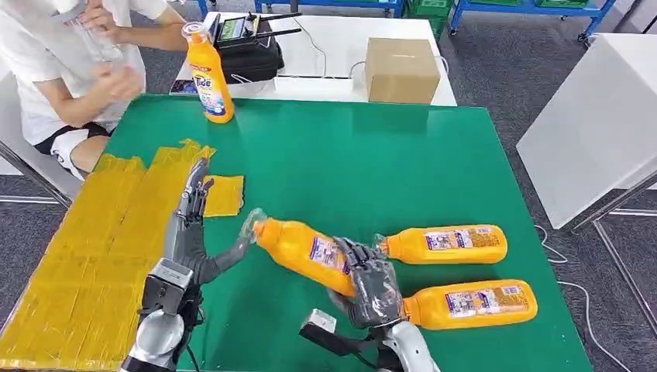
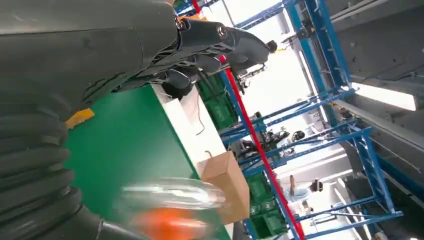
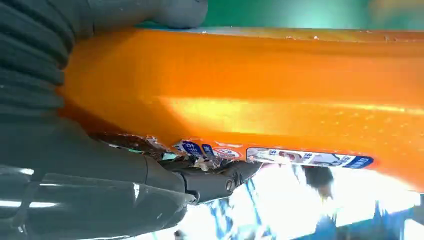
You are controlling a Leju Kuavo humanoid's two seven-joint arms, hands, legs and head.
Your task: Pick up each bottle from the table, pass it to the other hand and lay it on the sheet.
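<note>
Bottle (image 1: 306, 252) up off the worktop (image 1: 372, 163), right hand (image 1: 370, 291) with fingers (image 1: 358, 252) wrapped around its label end, and the clear cap points straight at the left hand (image 1: 188, 240). That left hand's fingers are spread wide, holding nothing, thumb just beside the cap. Long axis runs hand to hand, so the pass looks set. Yellow sheet (image 1: 85, 256) lies beyond the left hand. Two more bottles (image 1: 457, 275) lie flat by the right hand; left wrist view blurs the cap

I see orange bottles (image 1: 306, 252) with blue-and-white labels on a green table (image 1: 372, 170), and a yellow sheet (image 1: 85, 256) at nine o'clock.
</note>
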